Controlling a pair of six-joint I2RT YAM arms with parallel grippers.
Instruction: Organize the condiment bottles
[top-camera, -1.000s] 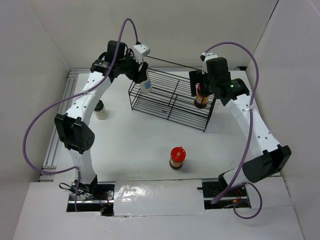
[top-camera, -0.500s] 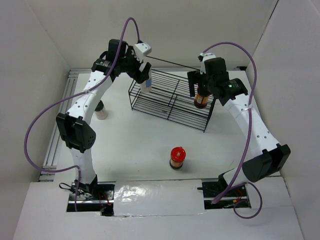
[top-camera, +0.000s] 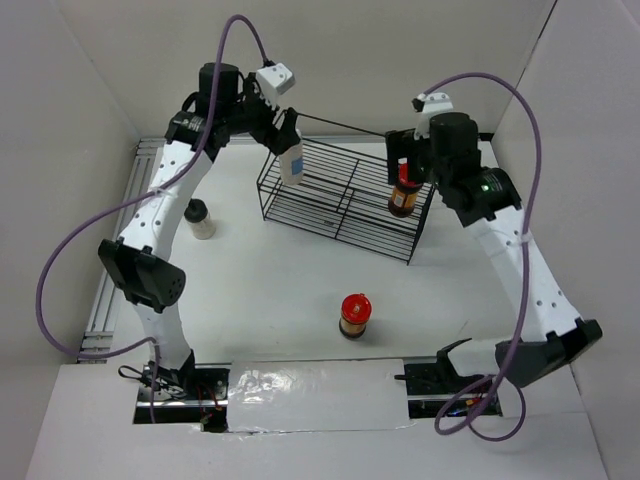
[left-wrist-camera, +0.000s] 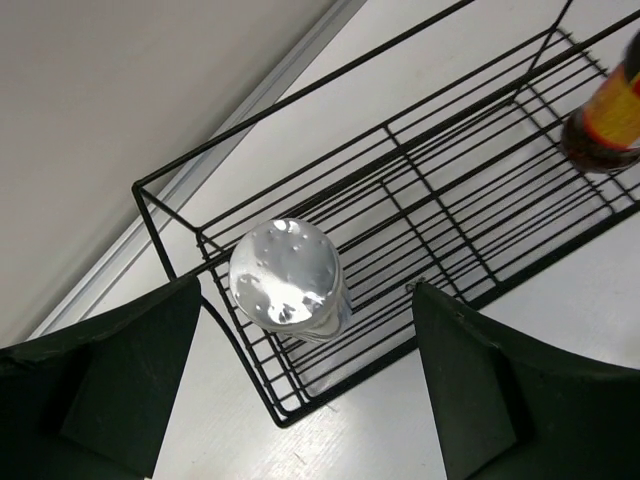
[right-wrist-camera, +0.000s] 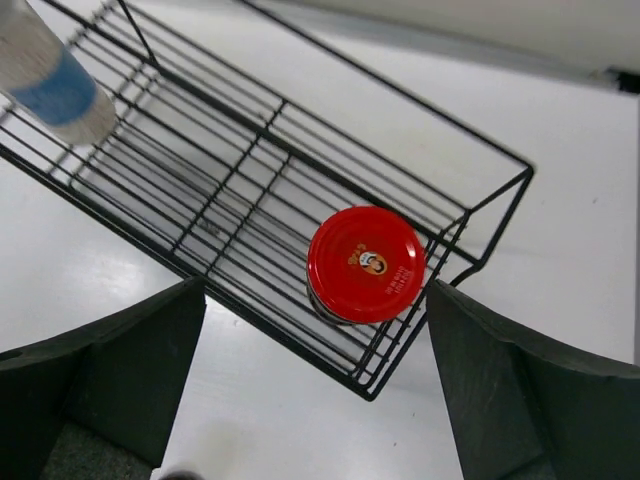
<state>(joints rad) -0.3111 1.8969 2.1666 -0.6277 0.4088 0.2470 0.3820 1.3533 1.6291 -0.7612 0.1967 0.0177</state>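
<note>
- Your left hand (top-camera: 282, 128) has risen over the last second. It was low around the pale shaker (left-wrist-camera: 290, 280); now it hangs above it with its fingers spread wide and nothing between them.
- The shaker stands upright straight below that hand, inside the left end of the black wire rack (top-camera: 340, 205). Its shiny white cap faces up and no finger touches it.
- Your right hand (top-camera: 407, 165) has lifted in the same way. Its fingers are apart and empty, one to either side of the view and clear of the rack.
- A brown jar with a red lid (right-wrist-camera: 366, 262) stands upright directly beneath the right hand, in the rack's right end corner, close against the wires there.
- Judging from this, both bottles have been released into the rack, so about half of the job looks done.
- A second red-lidded jar (top-camera: 355, 314) stands on the white tabletop (top-camera: 270, 290), well away from the right hand, back toward the arm bases.
- A small black-capped bottle (top-camera: 201, 218) stands on the tabletop too, outside the rack and well apart from the left hand, down beside that arm's forearm.
- These two are likely next: the jar suits your right hand, the black-capped bottle your left.
</note>
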